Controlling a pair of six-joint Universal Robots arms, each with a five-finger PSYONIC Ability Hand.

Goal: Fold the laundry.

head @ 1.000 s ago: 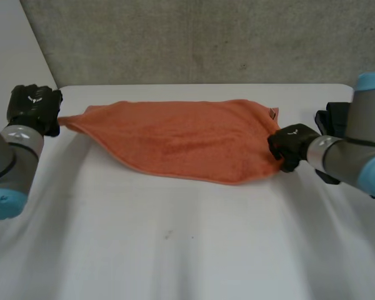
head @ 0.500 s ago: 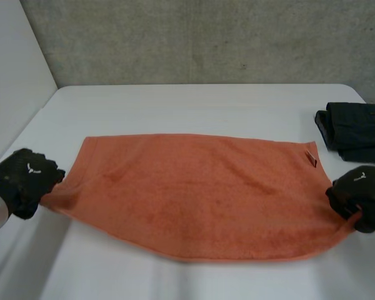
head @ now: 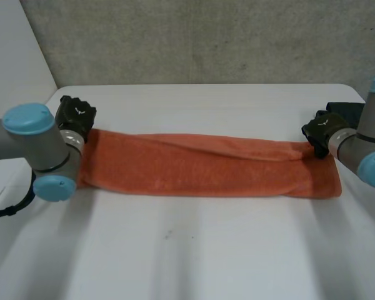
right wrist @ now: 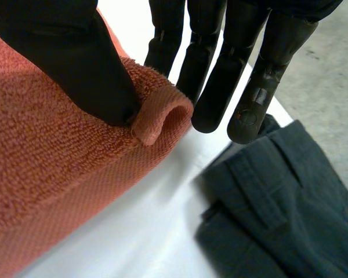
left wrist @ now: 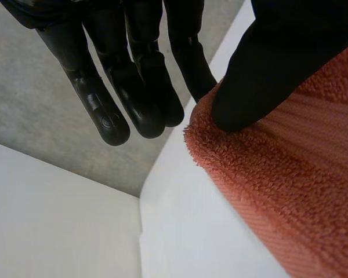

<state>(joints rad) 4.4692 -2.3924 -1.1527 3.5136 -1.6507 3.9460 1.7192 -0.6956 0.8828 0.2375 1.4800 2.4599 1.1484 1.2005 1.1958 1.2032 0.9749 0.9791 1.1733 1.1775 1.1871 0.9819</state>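
Head view: orange towel (head: 206, 165) lies folded once, a long strip across the worktop (head: 194, 250). Left hand (head: 75, 115) and right hand (head: 319, 130) each pinch a far corner, thumb against straight fingers (right wrist: 211, 75). I'd guess crosswise folds remain; dark garment (right wrist: 267, 220) nearby looks done.

The left arm (head: 31, 140), at the frame's left, is a thick grey tube with round light-blue caps; the right arm (head: 369, 150), at the right edge, is built the same. Each ends in a black hand, and the left hand (head: 75, 115) and right hand (head: 322, 128) both carry a small white mark on the back. The left hand's fingers (left wrist: 113, 110) are glossy, segmented and round-tipped; one bears a small circular inset.
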